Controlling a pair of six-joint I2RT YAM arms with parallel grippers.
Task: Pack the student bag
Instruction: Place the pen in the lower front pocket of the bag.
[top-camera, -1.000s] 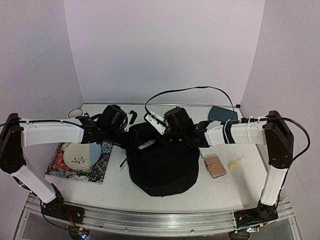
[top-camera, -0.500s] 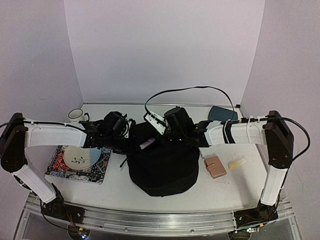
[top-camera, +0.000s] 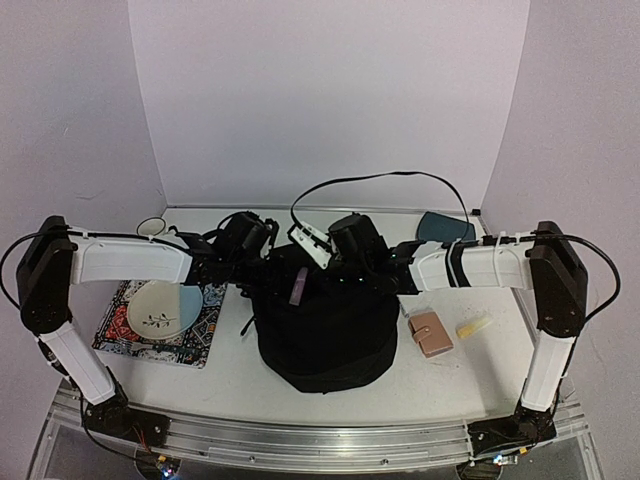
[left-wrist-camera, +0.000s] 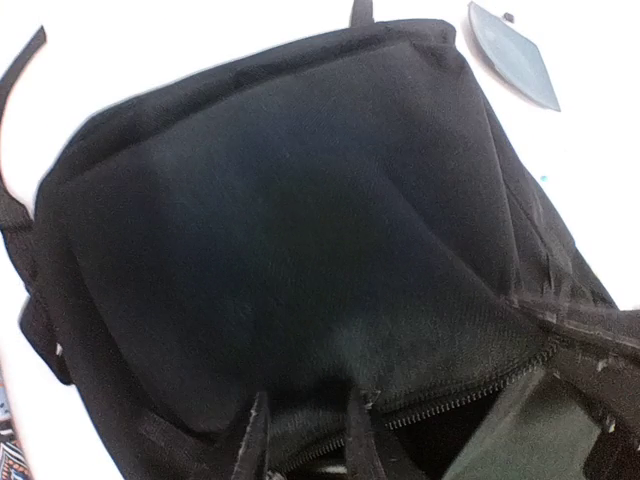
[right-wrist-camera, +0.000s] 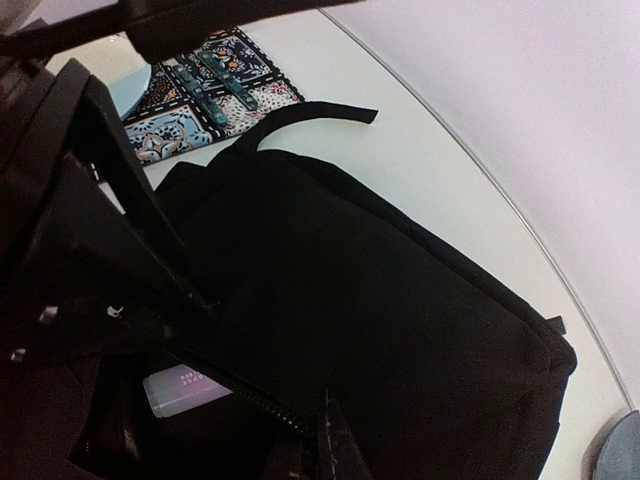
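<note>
1. The black student bag (top-camera: 325, 335) sits at the middle of the desk (top-camera: 230, 370), between the two arms. Its zippered mouth faces the far side and gapes open.
2. The left gripper (left-wrist-camera: 305, 432) hovers at the far-left rim of that mouth. Its jaws stand a little apart, with only a modest gap between the two thin fingers (left-wrist-camera: 252, 440). The tips sit right at the zipper line, and nothing can be made out in their grasp. Whether they touch the fabric cannot be told.
3. The right gripper (right-wrist-camera: 322, 440) meets the bag from the other side. Its jaws are pressed together on the zippered rim and appear to pinch the edge, holding it up.
4. A small lavender packet (right-wrist-camera: 185, 390) with dark print lies just inside the opening, below the zipper teeth. Neither gripper holds it.
5. To the left of the bag, a pale plate (top-camera: 160, 308) rests on a patterned mat (top-camera: 205, 325), and a mug (top-camera: 150, 226) stands behind them near the back wall.
6. To the right, a tan wallet (top-camera: 431, 333) lies just beside the bag. A yellow item (top-camera: 473, 325) lies a little further out, and a dark blue-grey tray (top-camera: 445, 227) sits at the far right corner.
</note>
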